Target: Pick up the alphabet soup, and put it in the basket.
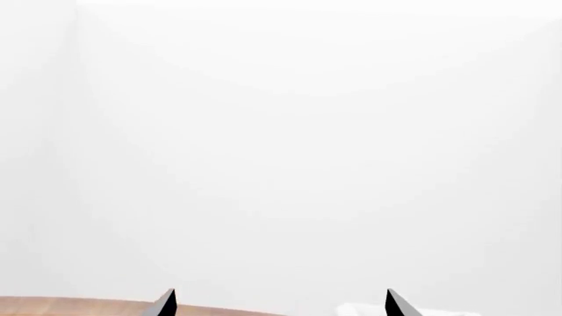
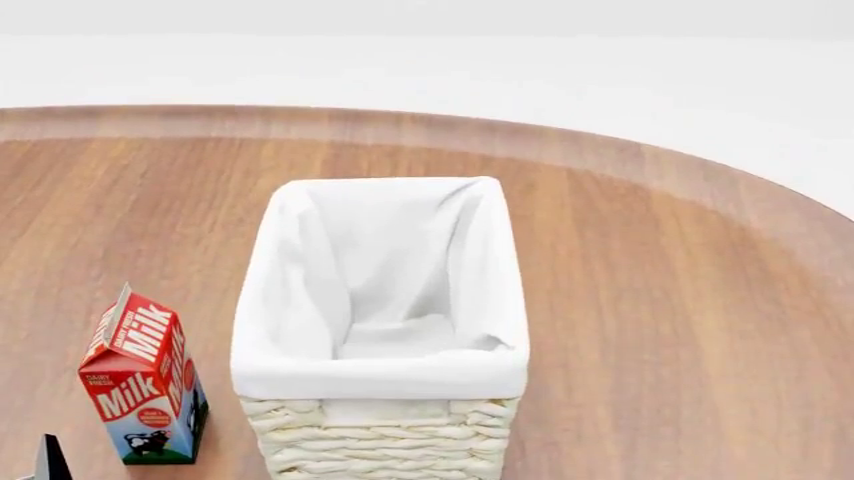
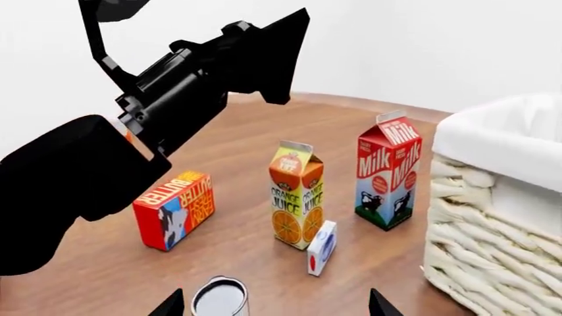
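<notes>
Left wrist view is mostly blank white wall, with just the two dark tips of the left gripper (image 1: 281, 304) poking in, spread wide apart with nothing between them, a strip of wooden table (image 1: 79, 305) behind one tip and a scrap of white cloth beside the other. Head view looks straight down into the basket (image 2: 380, 385), which is cream wicker with a white liner folded over the rim and nothing inside it that I can see; a red milk carton (image 2: 140, 380) stands just beside it, and one dark fingertip shows near the carton. Right wrist view has the right gripper (image 3: 274, 304) spread open too, and a can (image 3: 220, 297) with a pale metal top sits between its tips, nearer one of them, not gripped; its label is cut off so I can't tell if it's the soup. Beyond the fingers stand a butter box (image 3: 174, 209), an orange juice carton (image 3: 297, 195), a small white box (image 3: 322, 247) and the milk, with the basket off to one side and the other arm (image 3: 167, 105) overhead.
</notes>
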